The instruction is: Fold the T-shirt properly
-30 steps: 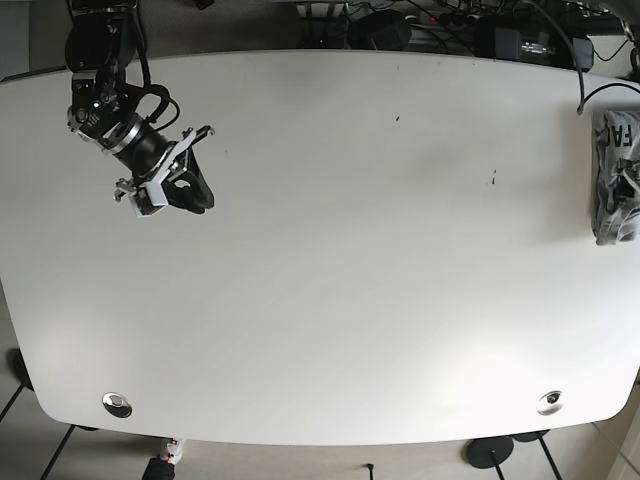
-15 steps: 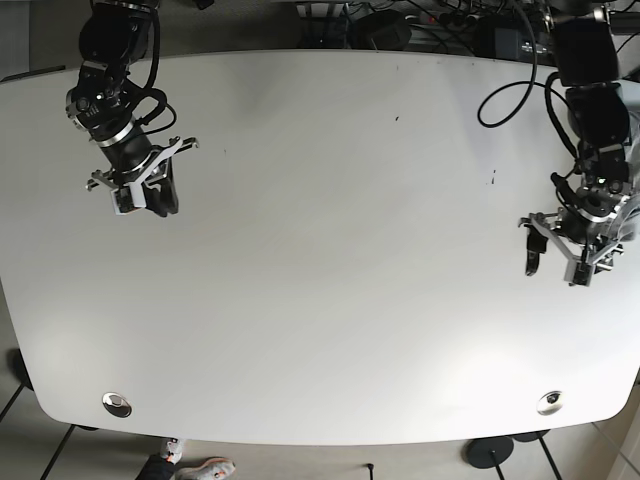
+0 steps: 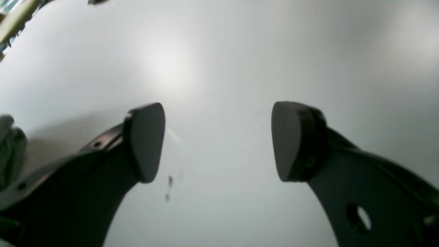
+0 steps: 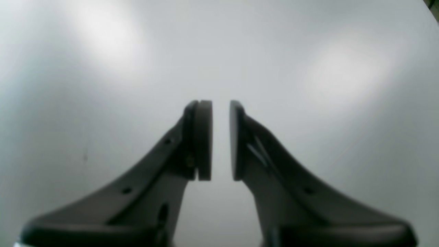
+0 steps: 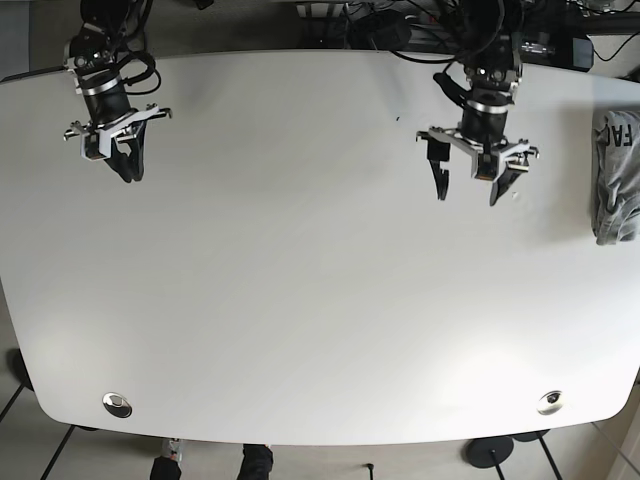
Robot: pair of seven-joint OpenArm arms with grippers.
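Note:
The grey T-shirt point(image 5: 615, 175) lies folded in a compact bundle at the table's far right edge, with printed letters showing on top. My left gripper point(image 5: 467, 195) hovers open over the back middle-right of the table, well left of the T-shirt, holding nothing. The left wrist view shows that gripper point(image 3: 217, 140) with wide-spread fingers over bare table, and a grey bit of cloth point(image 3: 8, 147) at the frame's left edge. My right gripper point(image 5: 130, 172) is at the back left corner. Its pads point(image 4: 202, 140) stand a thin gap apart with nothing between them.
The white table point(image 5: 320, 300) has metal grommets at the front left point(image 5: 117, 404) and front right point(image 5: 549, 402). Small dark specks point(image 5: 397, 118) mark its top. Cables and boxes point(image 5: 520, 40) crowd the space behind the back edge. Someone's shoes point(image 5: 255, 462) show below the front edge.
The left arm swung from the table's right side to the back middle-right, uncovering the T-shirt. The right arm drew back toward the left corner.

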